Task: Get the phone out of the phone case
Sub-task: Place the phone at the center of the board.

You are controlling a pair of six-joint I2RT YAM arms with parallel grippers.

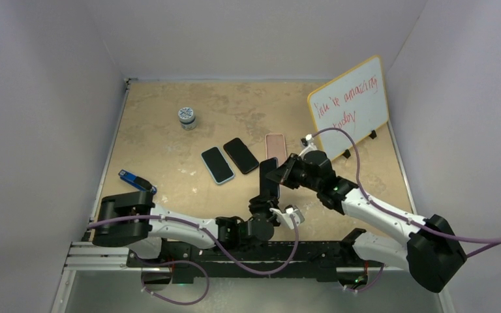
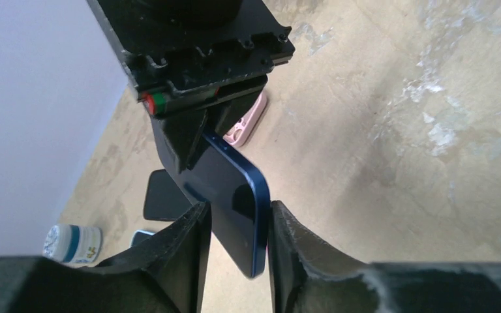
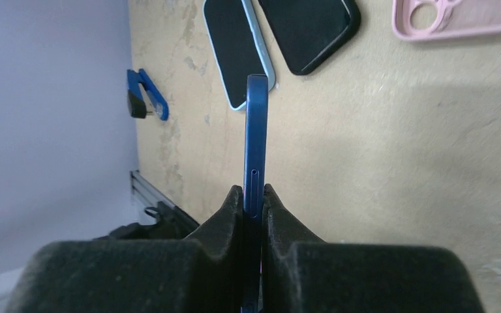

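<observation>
A dark blue phone (image 1: 269, 176) is held on edge above the table in my right gripper. My right gripper (image 1: 287, 171) is shut on its thin sides in the right wrist view (image 3: 253, 195), where the phone (image 3: 256, 130) stands edge-on. My left gripper (image 1: 271, 195) is letting go of the phone's lower end; in the left wrist view (image 2: 235, 215) its fingers are open around the tilted phone (image 2: 235, 189). An empty pink phone case (image 1: 275, 145) lies flat on the table behind them. It also shows in the right wrist view (image 3: 460, 19) and the left wrist view (image 2: 248, 124).
A phone in a light blue case (image 1: 217, 164) and a black phone (image 1: 241, 155) lie left of the pink case. A small white jar (image 1: 186, 117) stands further back. A whiteboard (image 1: 350, 104) leans at the back right. A blue clip (image 1: 134, 179) lies at the left edge.
</observation>
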